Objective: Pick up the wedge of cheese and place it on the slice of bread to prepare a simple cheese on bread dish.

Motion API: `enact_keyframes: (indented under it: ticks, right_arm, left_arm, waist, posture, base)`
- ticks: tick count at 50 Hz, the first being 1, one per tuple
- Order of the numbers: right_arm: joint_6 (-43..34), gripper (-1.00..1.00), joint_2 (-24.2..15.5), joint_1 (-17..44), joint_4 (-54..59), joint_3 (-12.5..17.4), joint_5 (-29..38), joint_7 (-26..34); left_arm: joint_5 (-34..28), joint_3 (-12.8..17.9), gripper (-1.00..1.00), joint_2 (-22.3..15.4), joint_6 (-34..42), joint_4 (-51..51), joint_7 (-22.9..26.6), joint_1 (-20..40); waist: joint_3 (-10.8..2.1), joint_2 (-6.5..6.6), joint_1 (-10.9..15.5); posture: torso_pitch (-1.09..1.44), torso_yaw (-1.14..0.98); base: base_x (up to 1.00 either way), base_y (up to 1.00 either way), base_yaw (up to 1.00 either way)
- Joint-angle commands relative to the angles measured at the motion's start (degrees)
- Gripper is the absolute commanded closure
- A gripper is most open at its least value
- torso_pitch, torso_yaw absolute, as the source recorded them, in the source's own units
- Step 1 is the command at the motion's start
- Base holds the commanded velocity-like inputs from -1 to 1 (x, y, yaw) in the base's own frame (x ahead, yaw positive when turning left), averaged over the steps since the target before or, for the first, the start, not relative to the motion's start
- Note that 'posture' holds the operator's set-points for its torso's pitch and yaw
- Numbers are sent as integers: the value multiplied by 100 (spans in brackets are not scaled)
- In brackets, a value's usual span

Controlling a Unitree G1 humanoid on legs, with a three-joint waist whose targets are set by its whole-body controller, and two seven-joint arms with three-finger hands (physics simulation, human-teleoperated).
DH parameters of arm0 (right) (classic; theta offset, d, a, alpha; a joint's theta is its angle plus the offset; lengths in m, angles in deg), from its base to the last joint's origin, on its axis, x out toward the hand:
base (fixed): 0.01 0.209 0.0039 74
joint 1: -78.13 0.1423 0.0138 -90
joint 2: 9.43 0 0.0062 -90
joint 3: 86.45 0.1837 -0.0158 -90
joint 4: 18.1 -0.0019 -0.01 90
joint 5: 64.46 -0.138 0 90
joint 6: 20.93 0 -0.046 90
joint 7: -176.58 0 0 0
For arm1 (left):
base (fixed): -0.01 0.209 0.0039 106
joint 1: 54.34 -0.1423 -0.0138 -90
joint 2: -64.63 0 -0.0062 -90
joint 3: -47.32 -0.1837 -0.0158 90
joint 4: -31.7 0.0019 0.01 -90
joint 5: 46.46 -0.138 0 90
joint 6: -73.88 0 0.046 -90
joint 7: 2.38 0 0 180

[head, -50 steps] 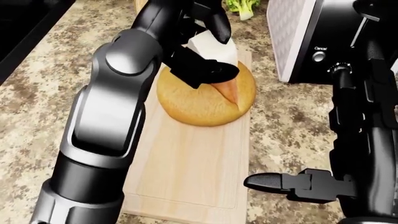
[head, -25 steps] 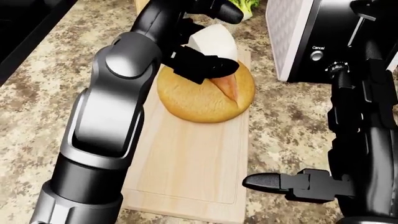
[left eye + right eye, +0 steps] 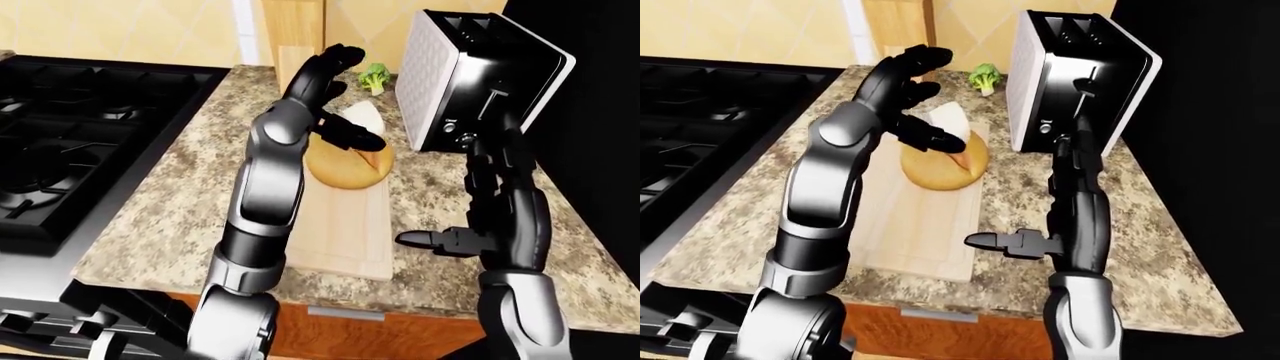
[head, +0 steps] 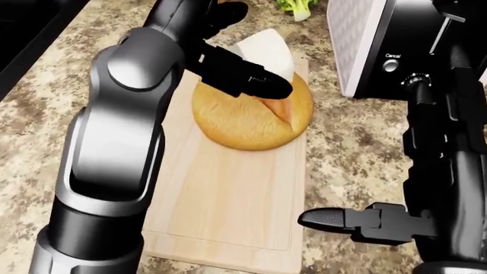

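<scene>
Granite table [image 4: 358,148]: cheese [image 4: 268,54] now rests on bread [image 4: 244,117]; my left fingers [image 4: 251,80] have spread apart and lifted, so placement looks finished.

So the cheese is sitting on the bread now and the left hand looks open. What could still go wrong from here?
1. The wedge of cheese lies partly on the slice of bread, its pale end overhanging the rim toward the top of the head view, so it might tip or slide off.
2. The left hand is open, but one finger hangs right over the wedge; withdrawing could nudge it.
3. The toaster stands close beside the cutting board, so a wide swing might hit it.
</scene>
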Motion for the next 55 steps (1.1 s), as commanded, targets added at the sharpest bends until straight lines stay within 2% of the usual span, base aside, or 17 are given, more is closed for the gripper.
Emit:
enact_keyframes:
  ticks: [1,6,11,16,22,27,34,37,41,46,48,49,51,55]
  right_arm:
    - [129,-100,-27,88,-230,48,-14,8]
    - [75,-100,-35,97,-293,102,-36,6]
    - [-93,-100,-56,149,-429,166,-62,-19]
    - [-219,-100,-83,219,-508,221,-82,-43]
    - [-356,-100,-121,328,-589,374,-183,-79]
    - [-551,-100,-179,409,-746,515,-284,-127]
    - [-709,-100,-262,457,-880,764,-480,-168]
    - [-818,-100,-310,480,-983,900,-588,-185]
    - [-732,-100,-364,407,-945,1166,-745,-141]
    - [-802,-100,-460,382,-1026,1420,-908,-173]
    - [-884,-100,-502,366,-1109,1642,-1044,-154]
    - [-889,-100,-508,366,-1112,1651,-1056,-158]
    - [-898,-100,-549,340,-1122,1884,-1205,-147]
    - [-878,-100,-584,255,-1169,2068,-1353,-159]
  left_arm:
    - [-32,62,-62,-73,21,-412,40,226]
    - [7,134,-62,-250,270,-904,140,62]
    - [12,202,-62,-481,526,-1687,298,-429]
    - [173,442,-62,-780,799,-2391,359,-760]
    - [788,1064,-73,-1294,1254,-3308,226,-1234]
    - [1303,1328,-100,-1691,1551,-3946,1,-1657]
    - [1818,1741,-100,-1945,1618,-4594,-242,-2329]
    - [2074,2035,-100,-2061,1583,-4763,-335,-2576]
    - [2521,2591,-100,-2315,1507,-4866,-430,-2863]
    - [3001,2979,-100,-2539,1350,-4919,-618,-3202]
    - [3192,3257,-100,-2620,1286,-4977,-619,-3419]
    - [3236,3266,-100,-2638,1279,-4975,-648,-3435]
    - [3419,3496,-100,-2726,1277,-5046,-681,-3571]
    - [3767,3812,-100,-2846,1271,-5140,-814,-3730]
  waist:
    - [-140,-12,2]
    - [-122,2,-6]
    - [-127,27,-12]
    - [-123,48,-17]
    - [-101,82,-28]
    - [-93,114,-26]
    - [-80,136,-22]
    - [-78,148,-16]
    - [-61,165,-23]
    - [-51,179,-17]
    - [-46,188,-13]
    - [-46,194,-13]
    - [-37,201,-11]
    - [-20,201,-13]
  posture:
    - [0,0]
    - [0,0]
    - [0,0]
    - [0,0]
    - [0,0]
    - [0,0]
    - [0,0]
    - [0,0]
    - [0,0]
    - [0,0]
    - [0,0]
    - [0,0]
    - [0,0]
    - [0,0]
  base:
    - [0,0,0]
    - [0,0,0]
    - [0,0,0]
    - [0,0,0]
    - [0,0,0]
    - [0,0,0]
    - [0,0,0]
    - [0,0,0]
    - [0,0,0]
    - [0,0,0]
    - [0,0,0]
    - [0,0,0]
    - [0,0,0]
    - [0,0,0]
